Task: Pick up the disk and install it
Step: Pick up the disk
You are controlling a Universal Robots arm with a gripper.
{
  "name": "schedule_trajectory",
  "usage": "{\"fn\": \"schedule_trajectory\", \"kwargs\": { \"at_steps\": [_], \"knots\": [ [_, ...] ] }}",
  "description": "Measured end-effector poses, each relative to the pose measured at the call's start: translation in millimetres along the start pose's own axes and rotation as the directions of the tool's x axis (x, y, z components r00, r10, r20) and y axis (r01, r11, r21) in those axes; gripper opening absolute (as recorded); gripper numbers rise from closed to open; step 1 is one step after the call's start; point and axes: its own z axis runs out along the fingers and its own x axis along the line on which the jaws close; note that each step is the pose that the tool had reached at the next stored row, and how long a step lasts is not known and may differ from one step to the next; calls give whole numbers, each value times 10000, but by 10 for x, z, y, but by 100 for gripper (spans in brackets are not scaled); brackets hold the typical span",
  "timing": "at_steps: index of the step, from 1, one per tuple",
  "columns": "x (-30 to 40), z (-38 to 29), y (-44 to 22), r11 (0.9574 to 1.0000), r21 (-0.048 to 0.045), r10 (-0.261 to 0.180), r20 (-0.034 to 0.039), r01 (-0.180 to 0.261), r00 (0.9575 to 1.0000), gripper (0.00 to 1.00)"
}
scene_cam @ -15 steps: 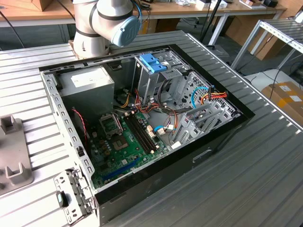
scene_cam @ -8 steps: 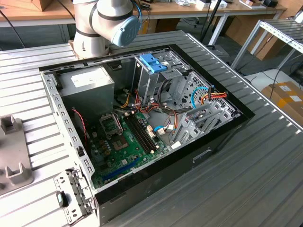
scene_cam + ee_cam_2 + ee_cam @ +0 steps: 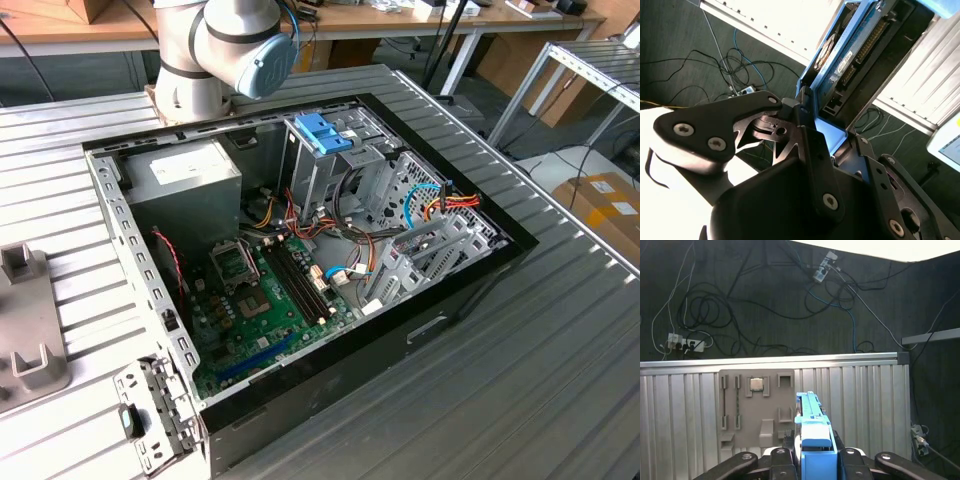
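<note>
The disk [image 3: 815, 440] stands edge-on between my gripper's [image 3: 815, 462] black fingers, its light-blue carrier rail facing the first wrist view. In the second wrist view the disk [image 3: 855, 55] shows its circuit-board side and connector row, framed by blue rails, with the gripper [image 3: 822, 132] shut on its lower end. Behind the disk lie the ribbed metal table and the dark floor, so it is held in the air away from the computer. The arm [image 3: 220, 50] shows at the back of the table in the exterior view.
The open computer case [image 3: 470, 290] lies on the ribbed table, with a grey power-supply box [image 3: 190, 175], a motherboard [image 3: 270, 290], and a drive cage carrying a blue bracket [image 3: 322, 132]. A grey fixture plate [image 3: 757, 407] sits on the table. Cables [image 3: 715, 315] lie on the floor.
</note>
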Motion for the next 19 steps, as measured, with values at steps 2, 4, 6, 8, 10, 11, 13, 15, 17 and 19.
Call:
{"fn": "schedule_trajectory", "kwargs": {
  "at_steps": [2,4,6,8,10,11,13,15,17,19],
  "knots": [
    [0,-1,0,10000,1,0,3,0,10000,37],
    [0,-2,0,10000,1,0,4,0,10000,37],
    [0,-2,0,10000,0,0,3,0,10000,37],
    [2,-2,1,10000,0,1,3,-1,10000,37],
    [15,-3,-1,10000,0,-1,-1,1,10000,37],
    [20,-4,-1,10000,0,0,-3,0,10000,37],
    [31,-3,-1,10000,1,0,-5,0,10000,37],
    [43,-3,-2,10000,0,0,-8,0,10000,37],
    [61,-4,-3,10000,0,0,-13,0,10000,37],
    [81,-5,-4,10000,1,0,-17,0,10000,37]
  ]
}}
